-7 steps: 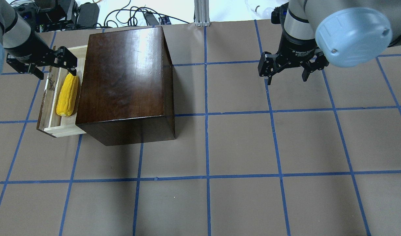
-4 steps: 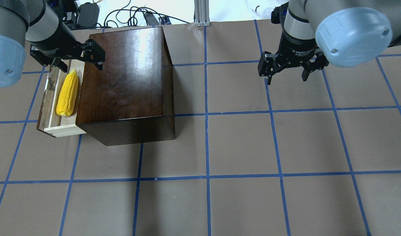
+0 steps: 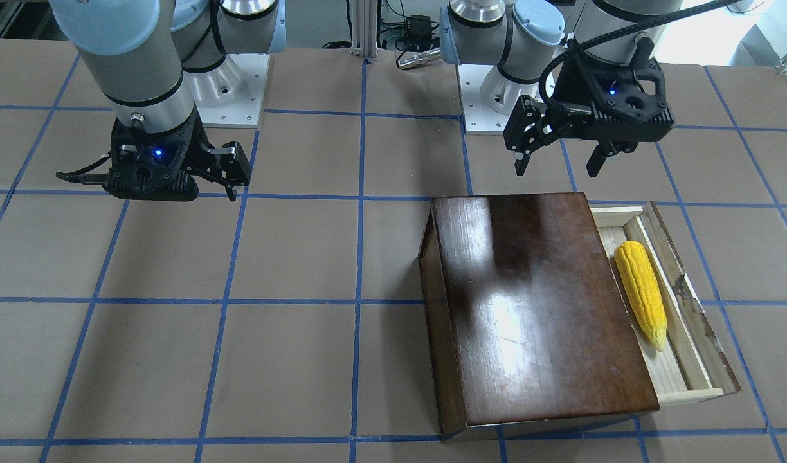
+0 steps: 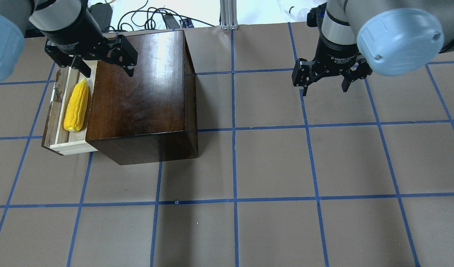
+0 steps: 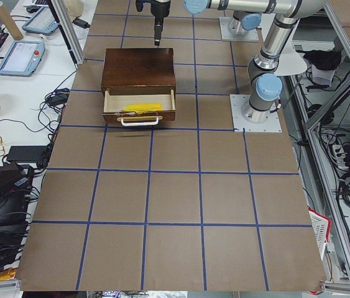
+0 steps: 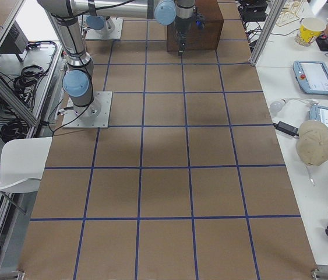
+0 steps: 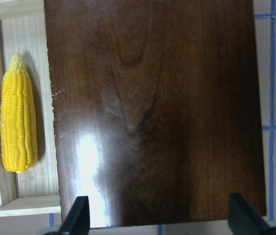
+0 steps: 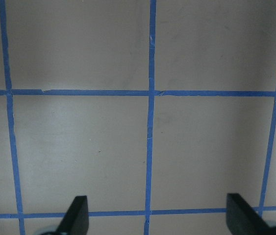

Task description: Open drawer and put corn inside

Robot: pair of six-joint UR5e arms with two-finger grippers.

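Now I see my left pincer [image 4: 102, 69] hanging above the glossy dark-brown wooden box [image 4: 138, 96], its two fingers spread wide and holding nothing. From the side of that box the long shallow drawer of pale wood [image 4: 69, 147] stands pulled out, and the bright yellow tapered corn cob [image 4: 76, 107] lies inside it, along its length. My right pincer [image 4: 325, 89] is also wide open and empty, well apart over the brown table [image 4: 271, 167].

corn [image 4: 76, 106] in drawer [image 4: 72, 147] | drawer juts from box [image 4: 138, 89] left side | box on table [image 4: 271, 167]
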